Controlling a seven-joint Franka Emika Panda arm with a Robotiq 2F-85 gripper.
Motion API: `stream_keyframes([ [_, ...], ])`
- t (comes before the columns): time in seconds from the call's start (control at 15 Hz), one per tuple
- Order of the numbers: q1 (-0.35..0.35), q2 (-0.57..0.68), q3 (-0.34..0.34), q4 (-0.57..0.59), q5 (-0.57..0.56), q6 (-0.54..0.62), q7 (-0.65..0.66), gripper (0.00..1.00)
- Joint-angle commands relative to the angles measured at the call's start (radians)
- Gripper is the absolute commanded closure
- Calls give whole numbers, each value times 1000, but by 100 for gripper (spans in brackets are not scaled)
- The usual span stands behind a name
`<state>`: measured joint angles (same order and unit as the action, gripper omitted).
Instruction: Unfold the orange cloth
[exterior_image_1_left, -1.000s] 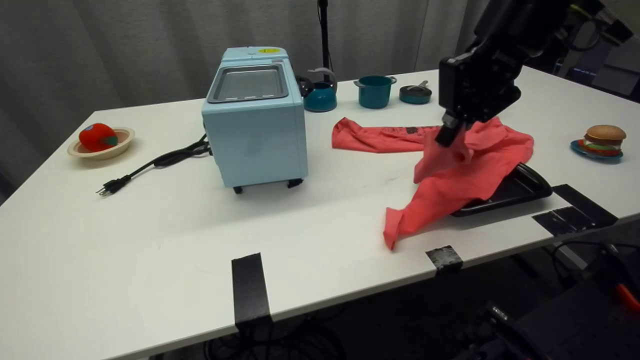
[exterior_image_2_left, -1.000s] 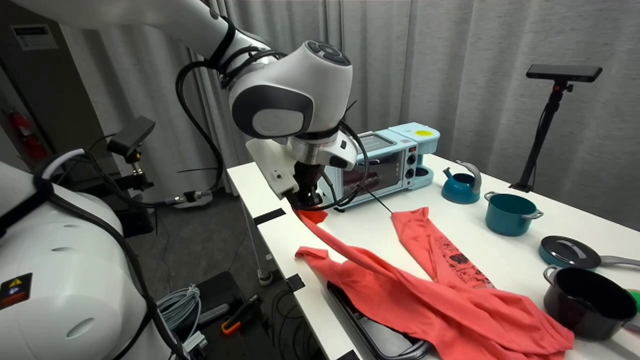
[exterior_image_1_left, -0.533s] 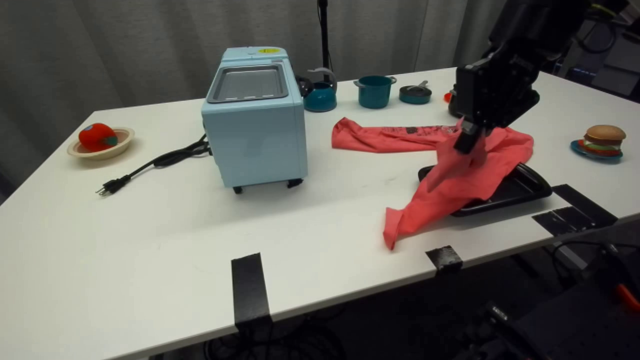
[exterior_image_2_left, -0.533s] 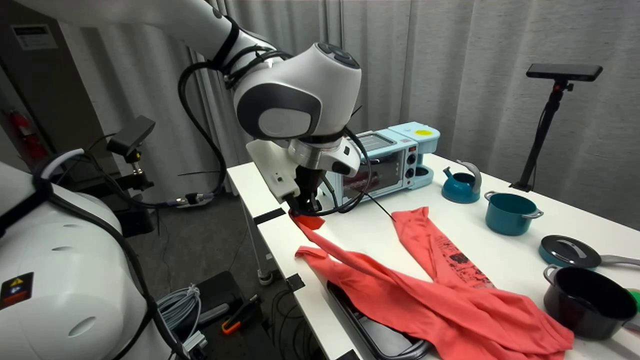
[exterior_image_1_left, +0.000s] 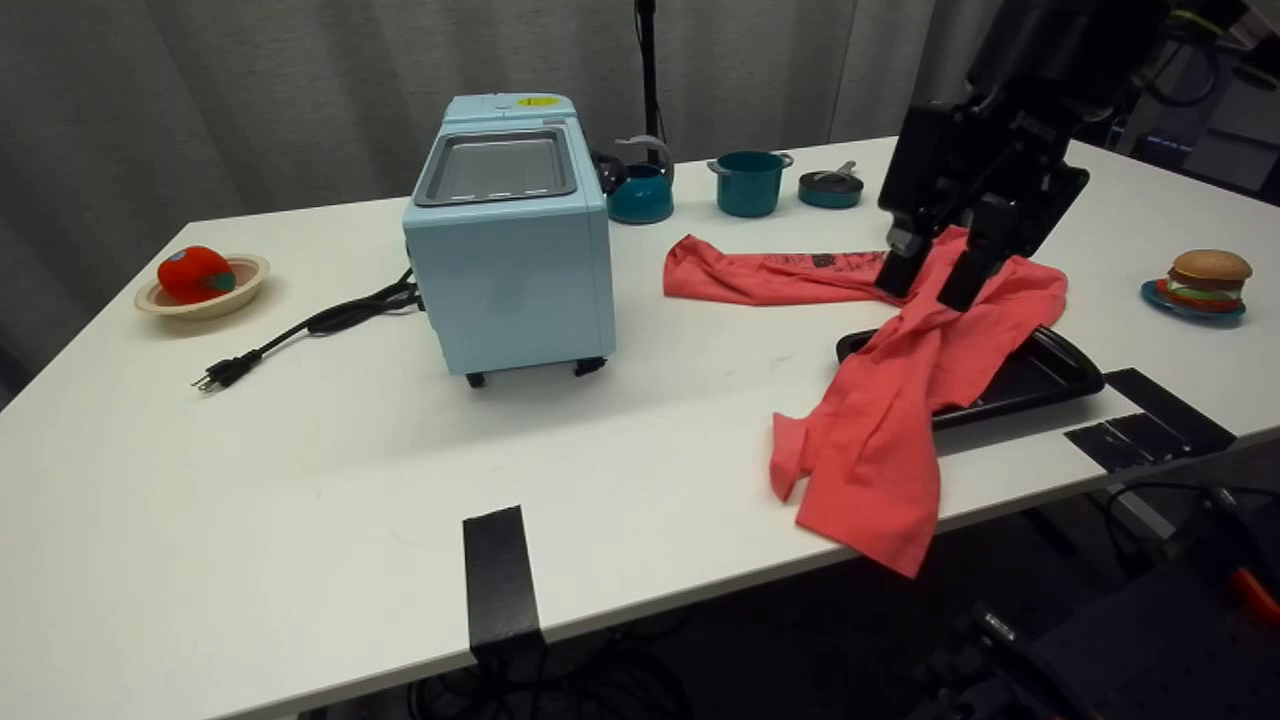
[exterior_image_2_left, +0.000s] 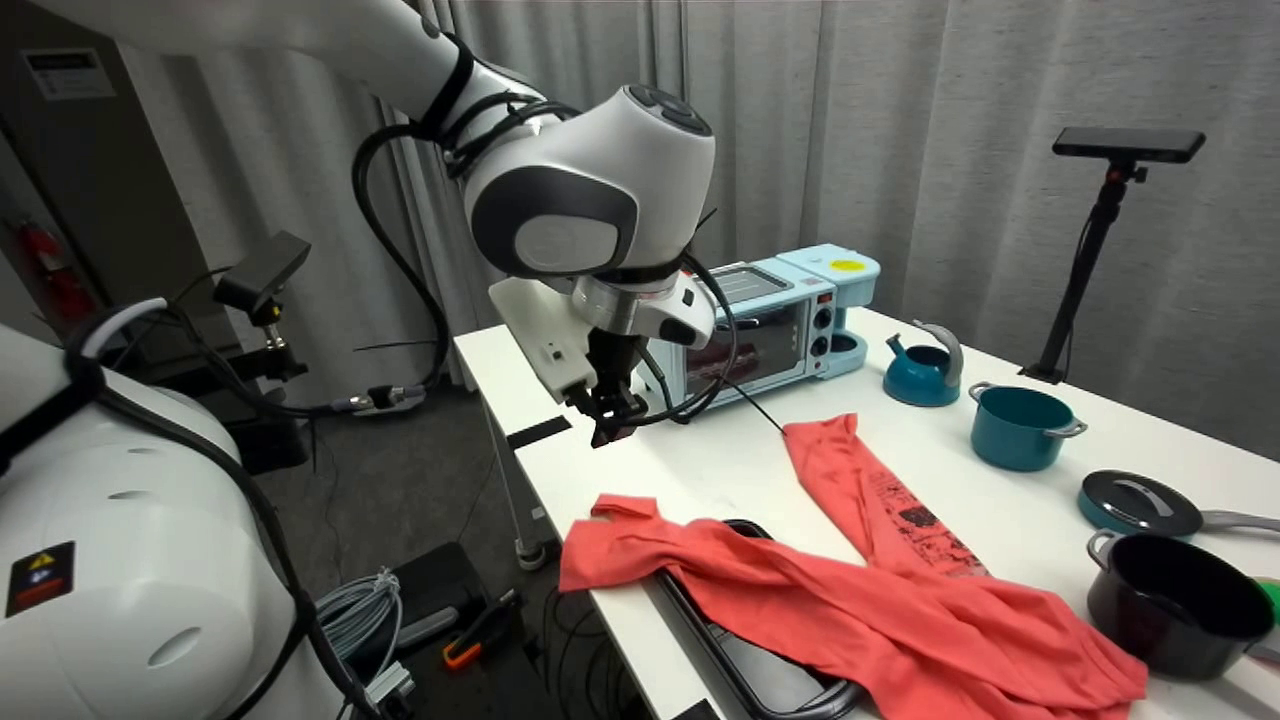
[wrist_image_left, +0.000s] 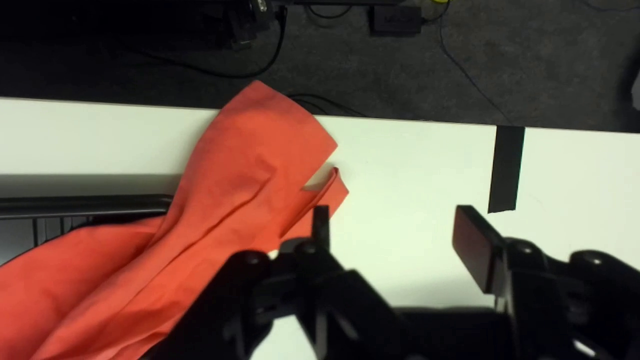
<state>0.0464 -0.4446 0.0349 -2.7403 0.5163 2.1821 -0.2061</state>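
The wrinkled orange cloth (exterior_image_1_left: 880, 470) lies lengthwise across the black tray (exterior_image_1_left: 1025, 380), covering part of it. One end reaches past the table's front edge, as its corner (wrist_image_left: 260, 107) shows in the wrist view. A narrower printed arm of cloth (exterior_image_2_left: 900, 510) stretches toward the oven. My gripper (wrist_image_left: 391, 220) stands open above the table with nothing between its fingers; bare white tabletop shows in the gap. In the wrist view the cloth is left of and partly behind the left finger (wrist_image_left: 320, 225). In an exterior view the gripper (exterior_image_2_left: 612, 425) hangs clear of the cloth.
A light blue toaster oven (exterior_image_1_left: 515, 260) with a black cord (exterior_image_1_left: 340, 315) stands on the table. Teal kettle (exterior_image_2_left: 922, 370), teal pot (exterior_image_2_left: 1025, 430), lidded pan (exterior_image_2_left: 1140, 503) and black pot (exterior_image_2_left: 1175, 610) line the far side. A toy burger (exterior_image_1_left: 1205, 283) sits near the tray.
The gripper has opened and let go of the cloth end. That end has dropped onto the front of the table and over its edge. The arm has shifted only slightly.
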Motion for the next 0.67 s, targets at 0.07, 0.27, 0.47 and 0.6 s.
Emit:
stream_keyframes([
  [0.07,7,-53,-33,30,-42,27,24,0],
  [0.27,-4,-69,-48,67,-72,55,32,0],
  [0.47,-20,-93,-65,100,-115,88,43,0],
  [0.6,-35,-108,-76,120,-149,115,58,0],
])
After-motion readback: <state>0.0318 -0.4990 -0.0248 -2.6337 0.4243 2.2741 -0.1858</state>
